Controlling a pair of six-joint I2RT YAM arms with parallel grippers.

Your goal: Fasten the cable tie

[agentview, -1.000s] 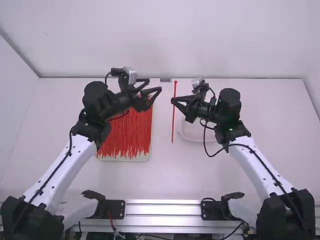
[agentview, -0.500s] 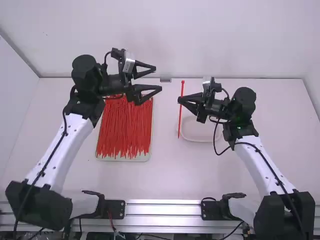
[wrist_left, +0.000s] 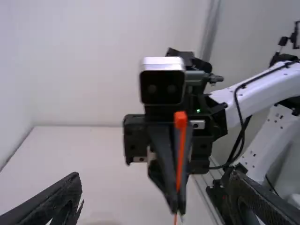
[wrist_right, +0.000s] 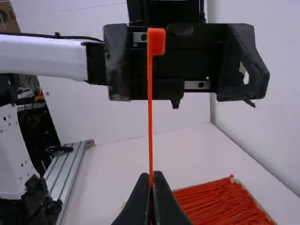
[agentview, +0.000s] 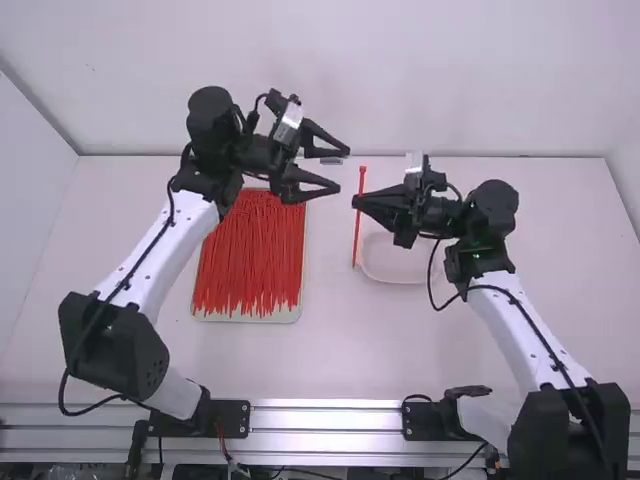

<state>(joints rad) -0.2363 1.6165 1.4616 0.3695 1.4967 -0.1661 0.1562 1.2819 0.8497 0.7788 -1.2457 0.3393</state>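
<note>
L arm is swinging up off the red tie pile (agentview: pixel 255 255) on the table (agentview: pixel 330 340) and turning to face the R arm. L gripper (agentview: pixel 338 170) is hanging wide open, empty, just beside the cable tie (agentview: pixel 358 215). R gripper (agentview: pixel 357 200) is pinching that tie partway down, upright. Prob lining up a grab; no loop yet.

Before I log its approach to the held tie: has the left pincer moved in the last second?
Yes. The left pincer has shifted rightward, farther beyond the right edge of the tray of red ties, nearer the cable tie.
</note>
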